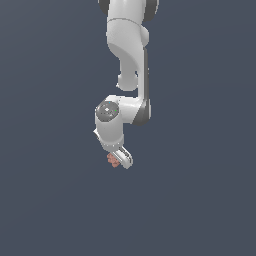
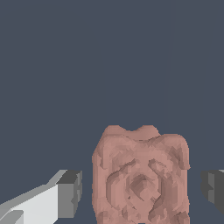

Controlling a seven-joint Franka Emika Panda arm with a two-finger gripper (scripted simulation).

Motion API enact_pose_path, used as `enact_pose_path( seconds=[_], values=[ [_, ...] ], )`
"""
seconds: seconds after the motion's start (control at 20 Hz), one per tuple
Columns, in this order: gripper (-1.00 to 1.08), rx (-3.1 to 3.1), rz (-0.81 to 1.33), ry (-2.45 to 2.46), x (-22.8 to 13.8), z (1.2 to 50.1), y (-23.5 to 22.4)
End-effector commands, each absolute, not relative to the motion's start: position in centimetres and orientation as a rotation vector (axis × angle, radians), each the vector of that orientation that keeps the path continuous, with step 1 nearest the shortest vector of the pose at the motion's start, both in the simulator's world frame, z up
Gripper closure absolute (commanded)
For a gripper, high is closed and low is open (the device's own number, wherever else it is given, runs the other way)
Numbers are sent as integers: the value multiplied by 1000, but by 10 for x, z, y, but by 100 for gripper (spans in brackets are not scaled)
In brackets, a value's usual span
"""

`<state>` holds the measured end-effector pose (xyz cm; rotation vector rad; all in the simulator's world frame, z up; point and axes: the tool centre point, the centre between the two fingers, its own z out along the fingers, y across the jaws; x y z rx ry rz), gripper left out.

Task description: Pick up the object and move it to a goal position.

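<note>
The object (image 2: 141,175) is a lumpy salmon-pink clump that fills the space between my two fingers in the wrist view. My gripper (image 2: 141,189) is open around it, with a narrow gap showing between each dark finger pad (image 2: 70,192) and the clump's sides. In the exterior view the object (image 1: 113,160) peeks out as a small pink lump beside the white gripper (image 1: 121,159), which points down at the end of the bent arm (image 1: 129,60). Whether the clump rests on the floor cannot be told.
A plain dark blue-grey surface (image 1: 50,200) fills both views. No other objects, containers or edges show.
</note>
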<state>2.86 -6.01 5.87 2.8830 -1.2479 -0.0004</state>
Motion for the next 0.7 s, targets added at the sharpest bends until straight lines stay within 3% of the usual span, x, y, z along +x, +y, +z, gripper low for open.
enact_pose_path(
  seconds=[0.0,0.25,0.3,0.65],
  values=[
    [-92,2883,0,-1249,28,47,-60],
    [-92,2882,0,-1250,30,41,-60],
    [108,2882,0,-1250,30,41,-60],
    [108,2882,0,-1250,30,41,-60]
  ],
)
